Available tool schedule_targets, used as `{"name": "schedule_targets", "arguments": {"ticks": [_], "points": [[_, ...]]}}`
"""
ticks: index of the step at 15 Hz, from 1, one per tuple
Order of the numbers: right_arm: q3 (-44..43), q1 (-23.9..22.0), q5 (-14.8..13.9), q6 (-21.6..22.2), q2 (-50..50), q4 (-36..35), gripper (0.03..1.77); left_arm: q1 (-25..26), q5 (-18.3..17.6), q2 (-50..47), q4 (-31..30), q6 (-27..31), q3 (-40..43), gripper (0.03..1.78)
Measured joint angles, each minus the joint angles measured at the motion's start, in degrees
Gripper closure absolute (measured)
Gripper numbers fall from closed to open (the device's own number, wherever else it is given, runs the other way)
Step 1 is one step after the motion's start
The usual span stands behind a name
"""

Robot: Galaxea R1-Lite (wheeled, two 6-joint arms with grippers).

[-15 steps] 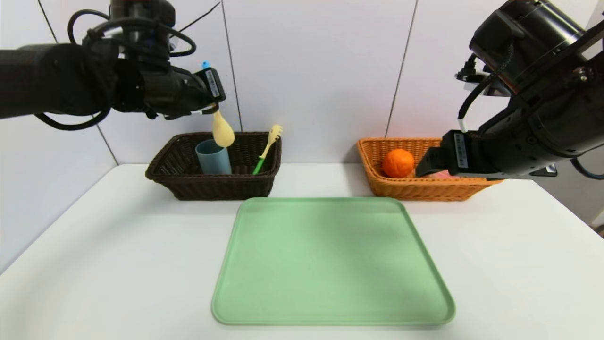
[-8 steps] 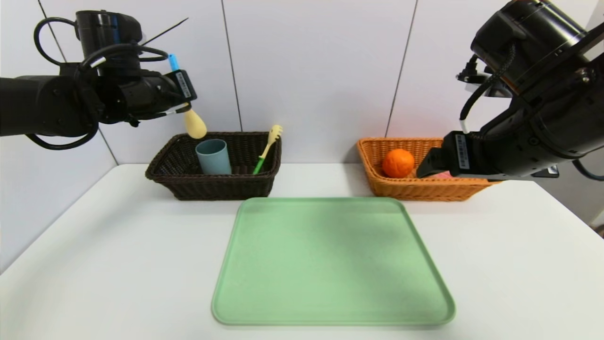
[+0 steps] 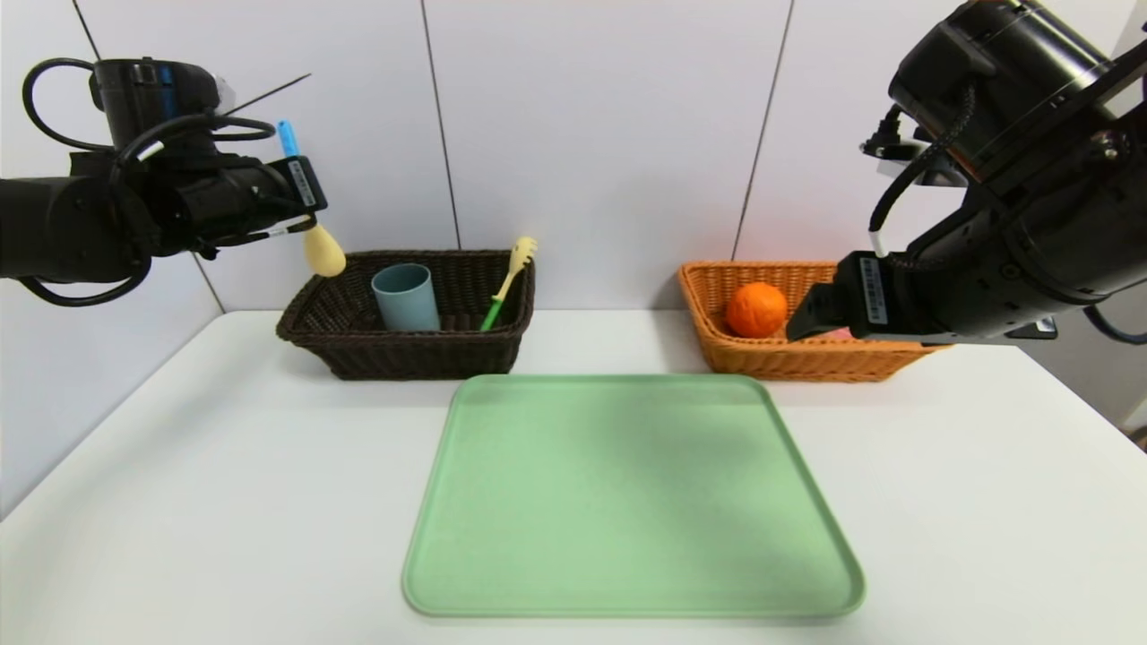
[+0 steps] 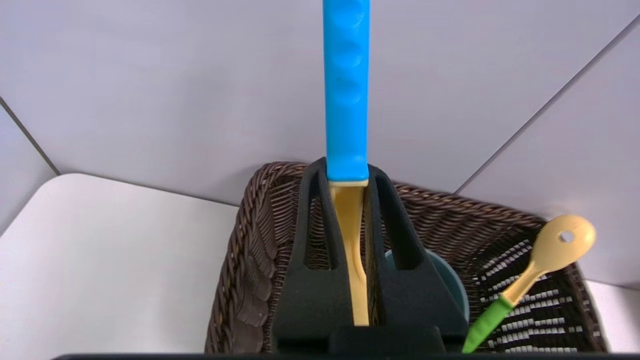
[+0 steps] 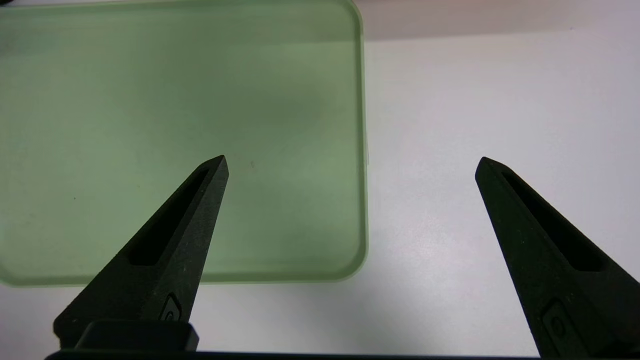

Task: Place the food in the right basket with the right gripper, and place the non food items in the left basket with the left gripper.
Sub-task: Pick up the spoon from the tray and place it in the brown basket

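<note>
Dark brown wicker is where the action is: from the head view, the left basket [image 3: 405, 313] holds the grey-blue cup [image 3: 405, 297] and the green-handled spoon [image 3: 506, 285], while the left claw [image 3: 303, 199] hangs above its outer end, pinching the blue-handled spoon [image 3: 309, 210] with the bowl dangling just over the rim. The orange [image 3: 755, 309] sits in the right basket [image 3: 789, 349], a sliver of pink beside it that I take for the peach. The green tray [image 3: 627, 497] on the counter [image 3: 179, 466] is bare.

From the left wrist, the claw's fingers [image 4: 320, 260] are pressed onto the spoon's pale neck just below the blue grip.

From the right wrist, the right claw [image 5: 350, 165] is spread wide over the tray's edge, gripping nothing.

My worry: released here, the spoon could strike the rim and tumble onto the counter.
</note>
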Motion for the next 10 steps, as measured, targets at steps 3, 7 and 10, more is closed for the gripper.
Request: {"name": "schedule_targets", "arguments": {"ticks": [3, 7, 10], "points": [[0.0, 0.1, -0.1, 0.0, 0.0, 0.0, 0.09, 0.4, -0.3, 1.2, -5.4, 1.3, 3.8, 1.67], [0.0, 0.1, 0.0, 0.0, 0.0, 0.0, 0.09, 0.5, -1.3, 3.4, -6.2, 0.9, 6.2, 1.67], [0.0, 0.4, 0.0, 0.2, 0.0, -0.1, 0.09, 0.5, -1.9, 5.1, -8.4, 1.0, 6.4, 1.67]]}}
